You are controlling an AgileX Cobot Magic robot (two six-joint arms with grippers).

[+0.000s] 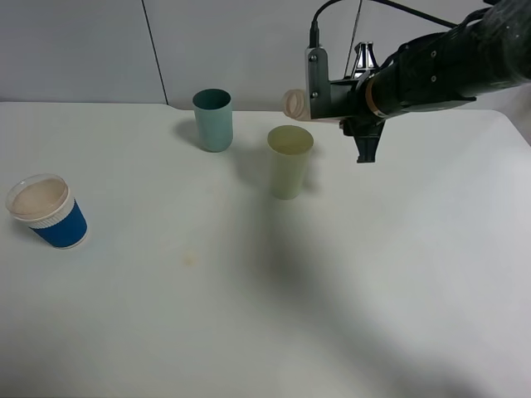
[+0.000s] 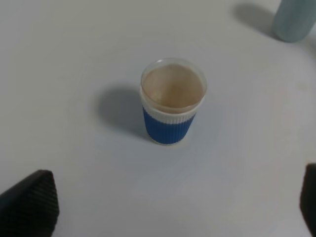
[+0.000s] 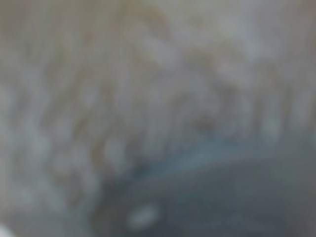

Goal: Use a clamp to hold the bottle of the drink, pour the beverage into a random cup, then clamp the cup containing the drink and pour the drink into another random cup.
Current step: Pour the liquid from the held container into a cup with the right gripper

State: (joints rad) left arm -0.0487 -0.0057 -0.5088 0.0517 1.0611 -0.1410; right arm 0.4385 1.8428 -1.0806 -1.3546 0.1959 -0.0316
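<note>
We see the bottle [image 1: 295, 104] tipped sideways, mouth just above the yellow cup [image 1: 289, 162], clenched in the right fingers [image 1: 367, 143] (their wrist view is blur). 1 teal cup [image 1: 213, 120] stands near; the blue cup [image 2: 172, 101] sits below the wide-spread left fingers [image 2: 29, 202].

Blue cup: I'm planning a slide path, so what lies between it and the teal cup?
Only bare table lies between the blue cup and the teal cup, as the exterior high view shows.
</note>
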